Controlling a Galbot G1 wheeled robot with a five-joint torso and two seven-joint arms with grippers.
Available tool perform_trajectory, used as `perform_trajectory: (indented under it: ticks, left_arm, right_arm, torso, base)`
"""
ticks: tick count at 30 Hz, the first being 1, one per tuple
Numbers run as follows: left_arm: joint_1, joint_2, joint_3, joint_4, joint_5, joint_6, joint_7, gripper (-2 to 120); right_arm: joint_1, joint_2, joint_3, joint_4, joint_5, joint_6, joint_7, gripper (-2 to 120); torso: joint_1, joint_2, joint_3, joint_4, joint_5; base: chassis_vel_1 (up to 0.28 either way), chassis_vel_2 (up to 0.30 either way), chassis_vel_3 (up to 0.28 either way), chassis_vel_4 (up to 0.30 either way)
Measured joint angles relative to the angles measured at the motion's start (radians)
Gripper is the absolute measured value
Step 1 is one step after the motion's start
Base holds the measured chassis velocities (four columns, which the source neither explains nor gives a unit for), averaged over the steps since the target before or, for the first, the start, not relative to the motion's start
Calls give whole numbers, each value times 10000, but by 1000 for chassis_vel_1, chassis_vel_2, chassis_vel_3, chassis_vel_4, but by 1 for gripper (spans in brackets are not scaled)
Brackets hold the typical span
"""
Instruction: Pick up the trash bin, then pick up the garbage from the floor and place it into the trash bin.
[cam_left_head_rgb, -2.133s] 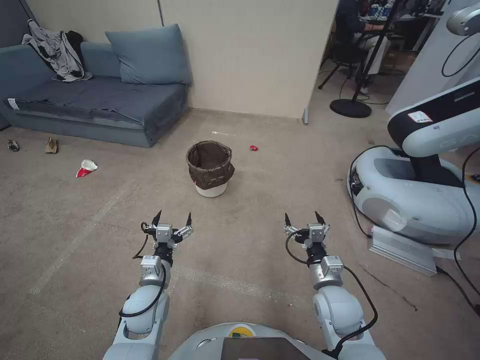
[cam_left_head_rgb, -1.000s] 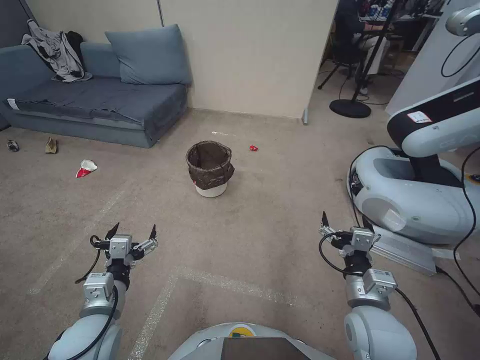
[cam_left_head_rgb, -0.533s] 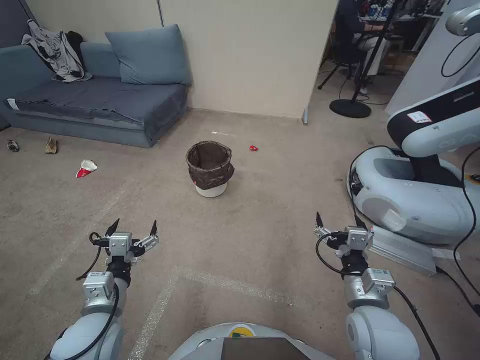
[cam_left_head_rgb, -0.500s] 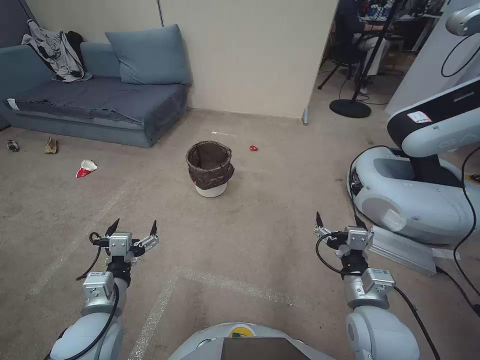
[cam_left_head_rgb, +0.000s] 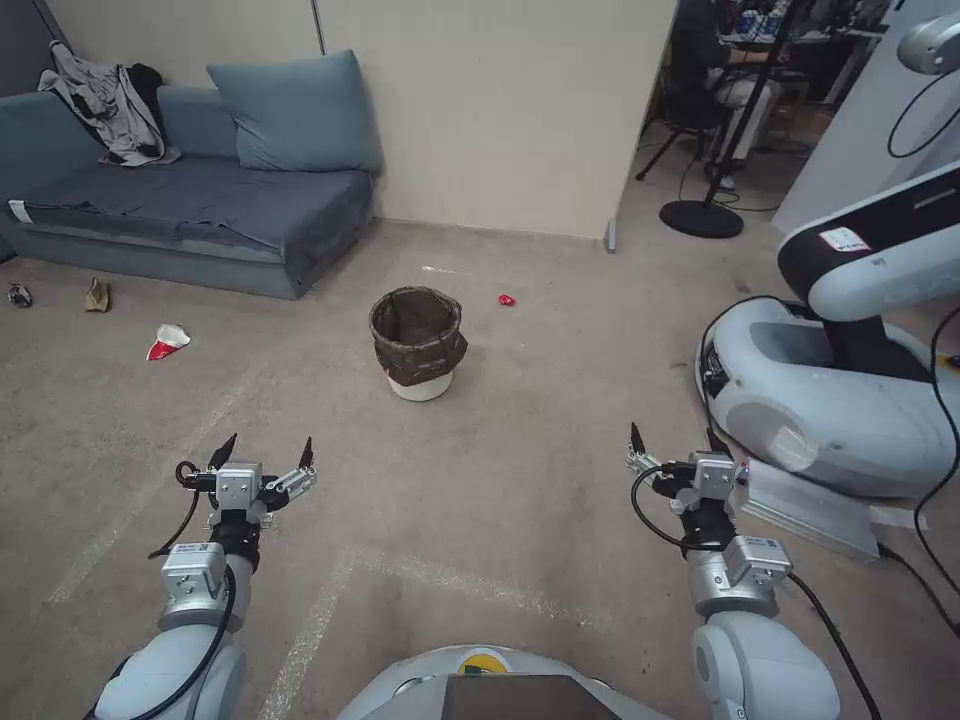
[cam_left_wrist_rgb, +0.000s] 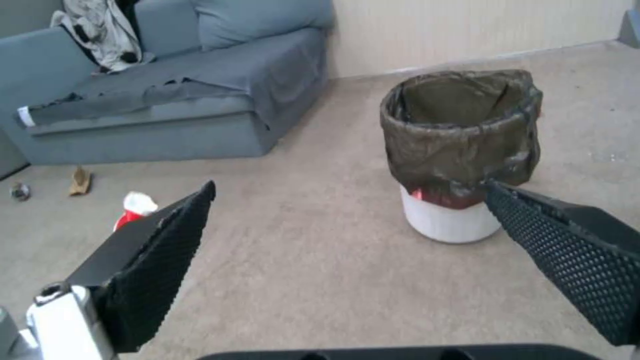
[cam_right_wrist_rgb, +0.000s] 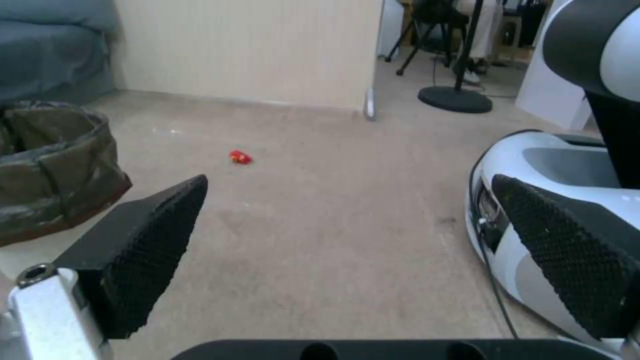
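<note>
**Arms swing wide, the view creeps forward — bin not yet touched**

Both arms are now spread out to the sides, where two seconds ago they sat close together in front of the base. The left gripper (cam_left_head_rgb: 262, 453) hovers well above the beige short-pile carpet floor (cam_left_head_rgb: 520, 470) on the robot's left, its fingers wide apart and empty. The right gripper (cam_left_head_rgb: 675, 442) mirrors it on the right, fingers apart too, near the white base of a second robot (cam_left_head_rgb: 830, 400).

In the last half second the whole head view shifts a little, so the camera itself is moving; the arms hold their pose. That reads as the robot starting to reposition towards its target.

The small round white trash bin with its crinkled dark plastic liner (cam_left_head_rgb: 418, 338) stands upright on the carpet, ahead and between the two grippers, well apart from both. The left wrist view frames it (cam_left_wrist_rgb: 460, 150) between its open fingers.

Garbage waits: a crushed red-and-white paper cup (cam_left_head_rgb: 168, 341) and a brown paper scrap (cam_left_head_rgb: 97, 295) near the blue-grey sofa (cam_left_head_rgb: 200, 200), and a small red scrap (cam_left_head_rgb: 507, 299) beyond the bin.

My read: step one, lifting the bin, hasn't begun.
</note>
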Motion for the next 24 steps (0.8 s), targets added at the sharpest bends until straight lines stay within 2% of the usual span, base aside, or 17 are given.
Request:
perform_trajectory:
  ticks: [24]
  left_arm:
    - [-56, -14, -114, 203, -32, -39, 72, 100]
  right_arm:
    - [17, 0, -52, -73, -163, 30, 17, 100]
  torso:
    - [0, 0, 0, -1, -1]
  base:
    - [-82, 80, 83, -79]
